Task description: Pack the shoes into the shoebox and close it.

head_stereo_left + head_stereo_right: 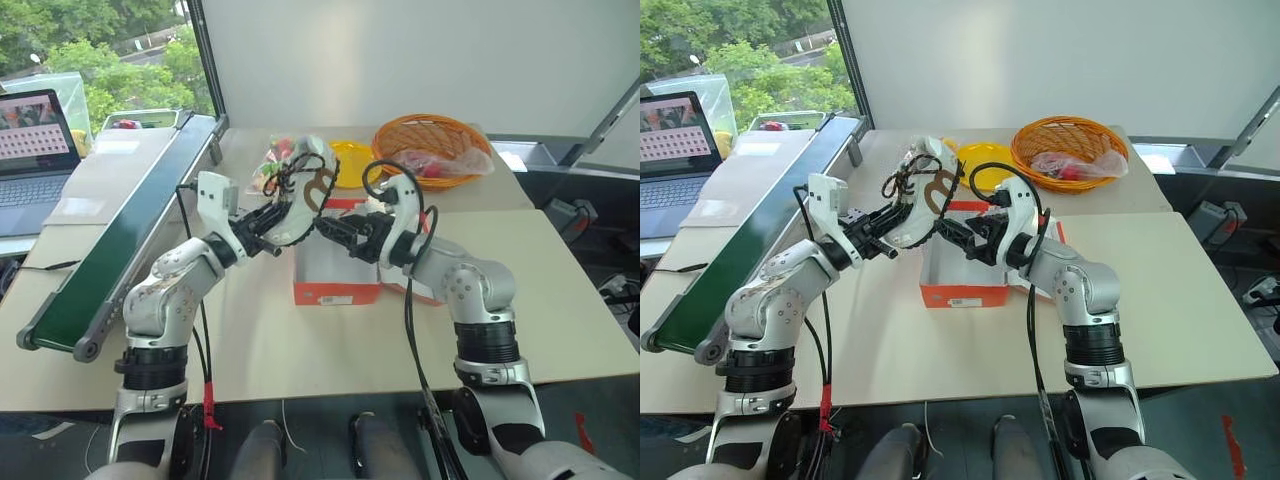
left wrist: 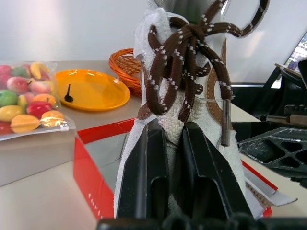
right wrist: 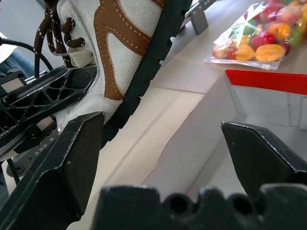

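The left gripper (image 1: 283,228) has its fingers pinched on the toe end of one white sneaker (image 1: 308,190), holding it in the air over the near-left part of the open shoebox (image 1: 335,270), which sits mid-counter. The shoe's long axis runs up and away from the fingers, ankle highest, sole turned toward the right gripper (image 1: 330,230). That gripper hangs just beside the sole with its fingers spread wide and nothing between them, so it is the nearer free hand for steadying or taking the shoe. The sneaker is soft pale suede with brown stitched side marks, thick dark speckled laces hanging loose, and a black ridged sole. The box is stiff orange-red cardboard, white inside; most of the interior is in view between the arms, and it looks empty.
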You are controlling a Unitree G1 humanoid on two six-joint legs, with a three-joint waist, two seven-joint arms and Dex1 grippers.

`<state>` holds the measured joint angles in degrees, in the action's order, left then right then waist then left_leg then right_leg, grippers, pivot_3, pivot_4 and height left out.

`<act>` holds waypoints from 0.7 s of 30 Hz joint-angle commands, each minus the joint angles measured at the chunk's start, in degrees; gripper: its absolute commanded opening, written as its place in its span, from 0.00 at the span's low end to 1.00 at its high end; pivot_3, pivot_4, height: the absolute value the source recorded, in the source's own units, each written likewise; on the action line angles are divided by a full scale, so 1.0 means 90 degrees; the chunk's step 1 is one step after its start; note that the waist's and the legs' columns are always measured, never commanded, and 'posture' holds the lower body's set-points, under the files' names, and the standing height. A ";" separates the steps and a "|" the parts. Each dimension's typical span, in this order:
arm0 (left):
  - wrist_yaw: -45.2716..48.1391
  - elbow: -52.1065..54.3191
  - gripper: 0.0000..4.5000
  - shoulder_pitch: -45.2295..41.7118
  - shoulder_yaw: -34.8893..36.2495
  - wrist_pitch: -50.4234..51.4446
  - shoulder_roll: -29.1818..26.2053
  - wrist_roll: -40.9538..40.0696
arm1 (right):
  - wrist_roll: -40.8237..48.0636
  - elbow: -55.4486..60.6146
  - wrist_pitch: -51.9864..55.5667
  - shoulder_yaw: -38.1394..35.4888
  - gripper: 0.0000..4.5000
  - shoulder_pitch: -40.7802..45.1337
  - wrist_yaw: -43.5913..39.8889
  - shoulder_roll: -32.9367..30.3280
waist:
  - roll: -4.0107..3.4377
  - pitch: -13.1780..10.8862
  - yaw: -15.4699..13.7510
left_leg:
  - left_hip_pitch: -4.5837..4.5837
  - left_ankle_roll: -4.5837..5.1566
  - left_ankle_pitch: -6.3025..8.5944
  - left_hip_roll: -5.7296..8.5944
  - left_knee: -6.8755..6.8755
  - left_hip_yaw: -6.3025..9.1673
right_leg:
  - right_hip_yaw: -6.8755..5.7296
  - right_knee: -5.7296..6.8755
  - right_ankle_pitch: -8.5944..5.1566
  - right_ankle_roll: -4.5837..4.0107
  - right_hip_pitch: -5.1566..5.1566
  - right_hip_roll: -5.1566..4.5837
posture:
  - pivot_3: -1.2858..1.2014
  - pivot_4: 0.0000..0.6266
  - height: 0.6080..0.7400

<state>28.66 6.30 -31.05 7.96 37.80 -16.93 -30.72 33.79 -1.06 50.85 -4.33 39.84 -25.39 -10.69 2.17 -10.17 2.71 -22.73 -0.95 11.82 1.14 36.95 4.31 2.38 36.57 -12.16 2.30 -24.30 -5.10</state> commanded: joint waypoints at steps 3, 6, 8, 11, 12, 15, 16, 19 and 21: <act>0.0017 0.0286 0.01 -0.0206 -0.0326 -0.0088 0.0423 -0.0155 | -0.0108 -0.0102 -0.0413 -0.0084 1.00 0.0304 -0.0059 0.0028 | 0.0000 0.0000 -0.0016 | -0.0002 0.0000 0.0000 0.0000 0.0000 0.0000 | 0.0000 -0.0004 0.0000 0.0000 0.0001 -0.0002 | 0.52 0.24 1.00; 0.0043 0.0226 0.01 -0.0156 -0.0357 -0.0172 0.0450 -0.0056 | -0.0094 -0.0078 -0.0411 -0.0128 1.00 0.0319 -0.0062 0.0024 | 0.0000 0.0000 -0.0021 | -0.0006 0.0000 0.0000 0.0001 0.0000 0.0000 | 0.0000 -0.0007 0.0000 0.0000 0.0001 -0.0002 | 0.52 0.24 1.00; 0.0063 0.0149 0.01 -0.0154 -0.0332 -0.0215 0.0454 -0.0017 | -0.0052 -0.0038 -0.0375 -0.0174 1.00 0.0345 -0.0062 0.0014 | 0.0000 0.0000 -0.0019 | -0.0005 0.0000 0.0000 0.0001 0.0000 0.0001 | 0.0000 -0.0009 0.0000 0.0000 0.0001 -0.0002 | 0.52 0.24 1.00; 0.0201 0.0057 0.01 -0.0040 -0.0364 -0.0321 0.0385 0.0103 | 0.0370 0.0204 -0.0006 -0.0517 1.00 0.0514 0.0069 0.0049 | 0.0000 0.0000 -0.0016 | -0.0005 0.0000 0.0000 0.0001 0.0000 0.0001 | 0.0000 -0.0009 0.0000 0.0000 0.0001 -0.0002 | 0.52 0.24 1.00; 0.0231 0.0047 0.01 -0.0014 -0.0365 -0.0345 0.0354 0.0125 | 0.0577 0.0374 0.0206 -0.0626 1.00 0.0566 0.0090 0.0033 | -0.0002 -0.0001 -0.0021 | -0.0006 0.0000 0.0000 0.0001 0.0000 0.0001 | 0.0000 -0.0009 0.0000 0.0000 0.0001 -0.0002 | 0.52 0.24 1.00; 0.0223 0.0031 0.01 -0.0038 -0.0283 -0.0367 0.0328 0.0076 | 0.0992 0.0691 0.0624 -0.0817 1.00 0.0621 0.0171 -0.0007 | -0.0002 -0.0001 -0.0029 | -0.0010 0.0000 0.0000 0.0001 0.0000 0.0003 | -0.0003 -0.0012 0.0000 0.0000 0.0000 -0.0002 | 0.52 0.24 1.00; 0.0205 0.0032 0.01 -0.0061 -0.0274 -0.0366 0.0344 0.0056 | 0.1057 0.0690 0.0670 -0.0857 1.00 0.0621 0.0230 0.0039 | -0.0002 -0.0001 -0.0030 | -0.0012 0.0000 0.0000 -0.0001 -0.0001 0.0006 | -0.0005 -0.0017 0.0000 0.0000 -0.0001 0.0000 | 0.52 0.24 1.00; 0.0152 0.0060 0.01 -0.0124 -0.0312 -0.0368 0.0415 0.0035 | 0.1021 0.0632 0.0647 -0.0766 1.00 0.0562 0.0259 0.0082 | -0.0004 0.0000 -0.0017 | -0.0010 0.0001 0.0000 -0.0001 -0.0002 0.0004 | -0.0004 -0.0027 0.0001 0.0000 0.0005 -0.0001 | 0.52 0.24 1.00; 0.0107 0.0136 0.01 -0.0185 -0.0332 -0.0336 0.0477 0.0006 | 0.0922 0.0531 0.0546 -0.0686 1.00 0.0546 0.0260 0.0091 | -0.0004 0.0000 -0.0019 | -0.0011 0.0001 0.0000 -0.0001 -0.0002 0.0004 | -0.0004 -0.0028 0.0001 0.0000 0.0004 0.0000 | 0.52 0.24 1.00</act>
<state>29.95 5.59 -30.97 5.04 35.24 -13.02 -29.64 41.39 2.29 56.85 -11.13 44.29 -22.52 -10.29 2.13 -10.17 2.54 -22.83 -0.94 11.82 1.12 36.93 4.34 2.34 36.31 -12.15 2.30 -24.26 -5.10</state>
